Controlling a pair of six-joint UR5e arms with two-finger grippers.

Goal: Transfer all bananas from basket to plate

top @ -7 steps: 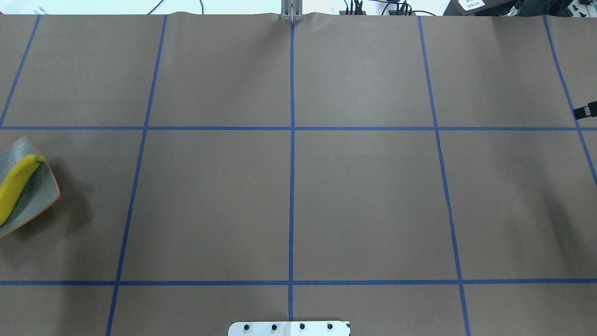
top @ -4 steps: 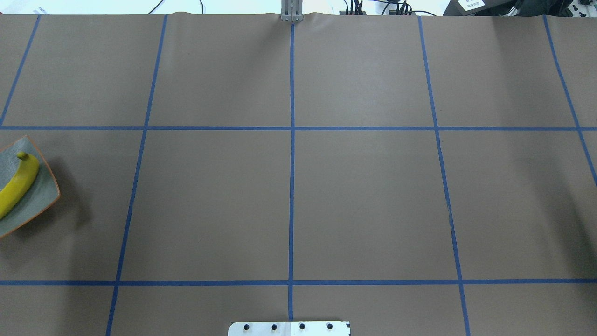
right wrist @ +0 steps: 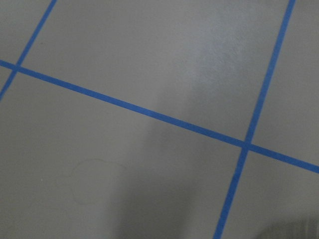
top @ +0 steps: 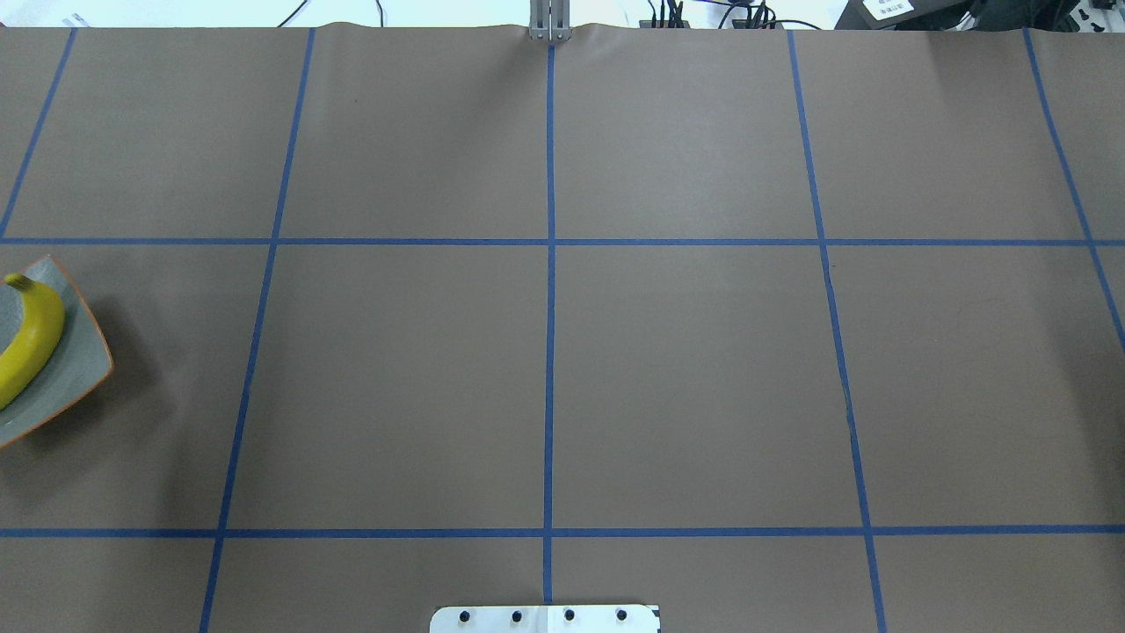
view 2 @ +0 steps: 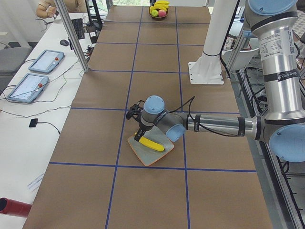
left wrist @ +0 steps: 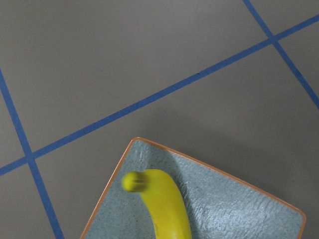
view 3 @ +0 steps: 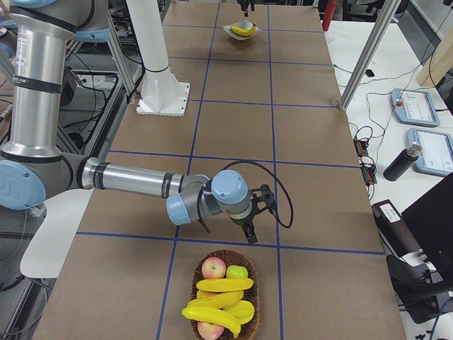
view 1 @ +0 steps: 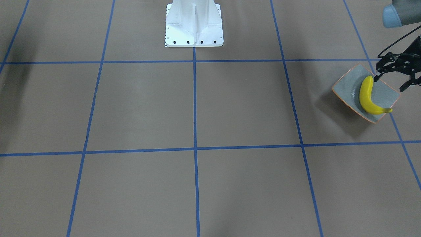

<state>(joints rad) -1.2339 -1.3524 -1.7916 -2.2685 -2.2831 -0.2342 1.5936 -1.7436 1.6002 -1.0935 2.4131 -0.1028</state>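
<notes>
One banana lies along the plate far out on the robot's left, so one of four seems delivered. The left gripper hangs well above the plate's robot-side edge, fingers spread and empty. Three bananas sit in the basket with apples on the opposite end. The right gripper hovers just beside it, probably for the next pick; whether its fingers are apart cannot be told.

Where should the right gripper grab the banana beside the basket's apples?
Take the banana at its middle, from straight above, jaws across its width: it lies flat on top in the basket, and apples crowd one side.
</notes>
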